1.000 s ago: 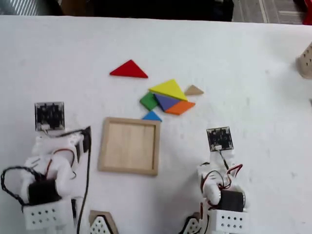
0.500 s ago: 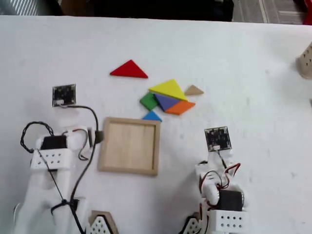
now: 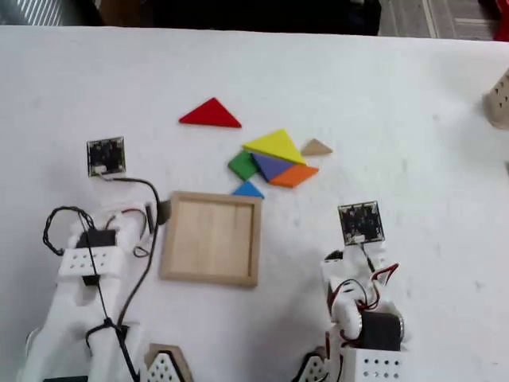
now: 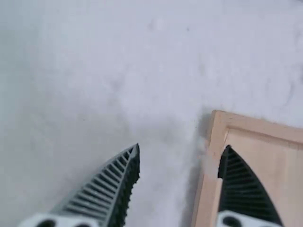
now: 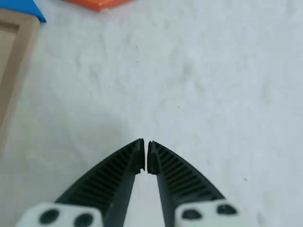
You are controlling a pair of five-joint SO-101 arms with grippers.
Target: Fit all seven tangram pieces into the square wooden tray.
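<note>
The square wooden tray [image 3: 211,237] lies empty at the table's middle front. Behind it sit a blue triangle [image 3: 248,190], a green piece [image 3: 242,165], a purple triangle [image 3: 272,166], an orange piece [image 3: 293,175], a yellow triangle [image 3: 276,146], a small tan triangle [image 3: 316,147] and, apart, a red triangle [image 3: 211,114]. My left gripper [image 4: 182,149] is open and straddles the tray's [image 4: 213,137] far left corner, one finger over the wood, the other over the table. My right gripper [image 5: 146,144] is shut and empty above bare table, right of the tray.
The left arm [image 3: 87,255] stands beside the tray's left edge, the right arm [image 3: 362,306] at the front right. The right wrist view catches the orange piece [image 5: 97,4], a blue corner [image 5: 35,12] and the tray's rim [image 5: 12,56]. A pale object [image 3: 499,99] sits at the far right edge.
The left arm has unfolded from its tucked pose and swung its gripper forward to the tray's left edge. The right arm has barely shifted. No piece has moved.
</note>
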